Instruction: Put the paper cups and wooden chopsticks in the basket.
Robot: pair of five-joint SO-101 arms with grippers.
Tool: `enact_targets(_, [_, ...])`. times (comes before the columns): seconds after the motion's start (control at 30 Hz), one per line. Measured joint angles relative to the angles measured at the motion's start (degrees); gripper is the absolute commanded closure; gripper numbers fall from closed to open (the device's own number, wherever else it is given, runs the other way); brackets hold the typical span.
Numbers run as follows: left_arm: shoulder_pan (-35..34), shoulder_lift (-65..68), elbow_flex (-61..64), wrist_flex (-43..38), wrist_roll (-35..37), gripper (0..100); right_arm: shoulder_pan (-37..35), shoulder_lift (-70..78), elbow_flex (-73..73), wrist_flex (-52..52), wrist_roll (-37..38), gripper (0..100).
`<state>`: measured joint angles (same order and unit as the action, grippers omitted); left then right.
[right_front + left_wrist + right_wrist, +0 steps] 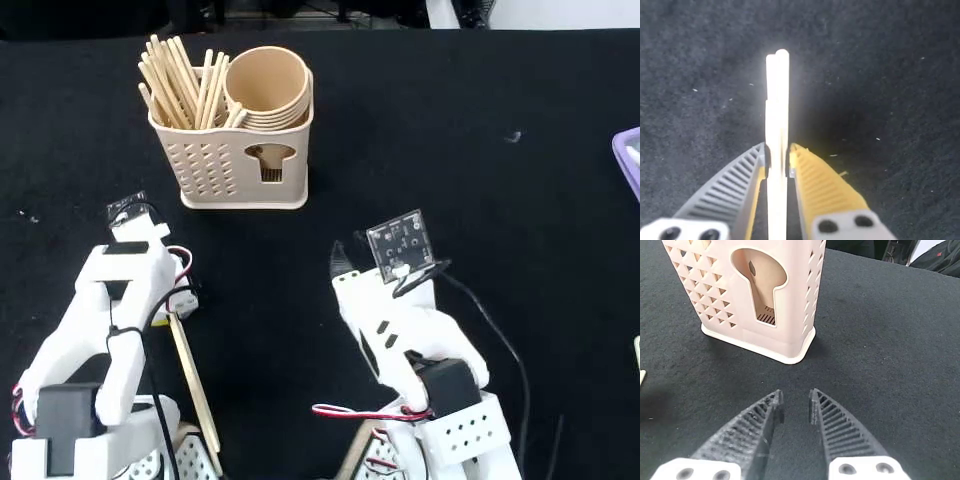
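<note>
- You are on what looks like the last item. The paper cups (265, 85) sit nested in the basket (245, 165) beside a bundle of sticks, and I see no other loose piece on the desk (450, 130).
- Your left jaws are closed on a pair of wooden chopsticks (777, 90), gripped partway along, so a length juts out past the tips. In the high view the pair runs back beside the left arm (110, 310), well apart from the basket. I cannot tell whether it is off the desk.
- Your right jaws are slightly apart and hold nothing. They sit well above the desk, facing the basket's keyhole side.
- The next move probably calls for lifting the pair, tipping it upright and carrying it over the basket's rim. Aim for the stick side, because the cups take up the other half.
- There is open desk between the left arm and the basket. Mind the sticks fanning above the rim, since a long pair swung low could catch them or nudge the light basket.
- The right arm (410, 330) stands off to the side of that path.
</note>
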<state>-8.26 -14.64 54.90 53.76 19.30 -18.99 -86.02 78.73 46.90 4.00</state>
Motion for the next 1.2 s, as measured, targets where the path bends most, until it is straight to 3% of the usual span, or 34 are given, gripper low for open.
enact_targets(0.23, [-0.9, 0.8, -2.3, -0.2, 1.2, 97, 0.0, 0.0, 0.0, 0.0, 0.0, 90.3])
enact_targets(0.67, [-14.9, 1.1, -15.1, -1.1, 14.8, 97, 0.0, 0.0, 0.0, 0.0, 0.0, 90.3])
enact_targets(1.2, [-11.3, 1.1, -9.7, -1.1, 14.3, 97, 0.0, 0.0, 0.0, 0.0, 0.0, 90.3])
